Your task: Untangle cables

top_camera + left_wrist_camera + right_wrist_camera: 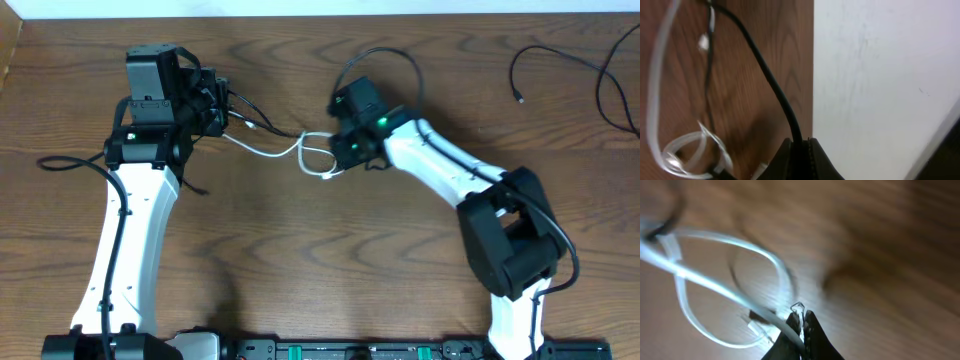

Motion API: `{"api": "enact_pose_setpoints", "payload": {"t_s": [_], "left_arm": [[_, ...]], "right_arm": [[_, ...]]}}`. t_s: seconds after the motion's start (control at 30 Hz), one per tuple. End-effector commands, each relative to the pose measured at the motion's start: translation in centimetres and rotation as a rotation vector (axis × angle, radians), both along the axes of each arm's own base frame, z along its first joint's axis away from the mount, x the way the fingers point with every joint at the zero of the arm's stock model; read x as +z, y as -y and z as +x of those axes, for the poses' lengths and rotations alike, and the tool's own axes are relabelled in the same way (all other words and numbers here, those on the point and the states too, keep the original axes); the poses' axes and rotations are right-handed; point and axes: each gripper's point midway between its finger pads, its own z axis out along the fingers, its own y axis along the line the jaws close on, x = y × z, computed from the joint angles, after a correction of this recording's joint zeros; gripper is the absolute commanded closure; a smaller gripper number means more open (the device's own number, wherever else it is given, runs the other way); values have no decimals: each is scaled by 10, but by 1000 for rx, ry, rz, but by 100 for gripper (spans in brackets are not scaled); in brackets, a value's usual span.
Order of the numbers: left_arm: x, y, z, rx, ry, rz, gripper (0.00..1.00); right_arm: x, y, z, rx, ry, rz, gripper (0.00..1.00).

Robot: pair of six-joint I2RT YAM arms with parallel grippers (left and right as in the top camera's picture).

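Logged white cable (275, 153) running left-right over counter (300, 260), loop at right end. Noted right jaws pinching the loop, left jaws clamping black cable (765, 75) at opposite end. Judged tangle nearer right arm, pull along that axis.

wooden table (300, 250) — loose black cable (512, 72) lying far right.

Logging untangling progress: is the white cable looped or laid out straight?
Looped: the white cable curls into overlapping loops beside the right gripper, which pinches it near one end.
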Motion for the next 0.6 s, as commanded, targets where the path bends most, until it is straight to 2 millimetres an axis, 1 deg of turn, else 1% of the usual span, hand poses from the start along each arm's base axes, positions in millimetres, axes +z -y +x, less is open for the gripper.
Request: {"api": "enact_pose_setpoints", "payload": {"t_s": [0.0,0.03,0.07,0.1,0.13,0.17,0.2,0.23,0.27,0.3,0.4,0.43,0.47,0.5,0.57], "left_arm": [[-2,-22,-2,73,-10,100,93],[-4,-27,-4,94,-24,118,93],[-6,-31,-5,111,-32,135,93],[-8,-35,-7,123,-40,155,93],[-9,-39,-8,140,-49,171,93],[-10,-42,-9,150,-54,186,93],[-10,-45,-9,157,-55,205,93],[-10,-46,-9,158,-55,210,93],[-11,-48,-10,163,-61,211,93],[-12,-52,-11,175,-68,218,93],[-14,-65,-14,182,-78,251,92],[-14,-70,-15,190,-82,255,93],[-14,-74,-15,197,-83,257,93],[-14,-76,-15,201,-84,257,92],[-14,-78,-16,206,-85,262,93]], "right_arm": [[36,79,35,-281,98,-130,99],[34,95,35,-323,86,-165,99],[32,117,34,-376,66,-210,99],[30,131,33,-414,54,-237,99],[28,163,32,-500,30,-292,99],[28,172,32,-524,23,-302,99],[27,191,31,-570,2,-312,99],[26,199,31,-595,-7,-313,99],[26,218,31,-646,-25,-313,99],[25,229,31,-676,-34,-314,99],[26,285,24,-800,-88,-320,99],[29,304,18,-844,-107,-324,99],[33,315,15,-870,-113,-315,99],[39,320,14,-878,-115,-280,99],[51,321,15,-832,-93,-247,99]]}}
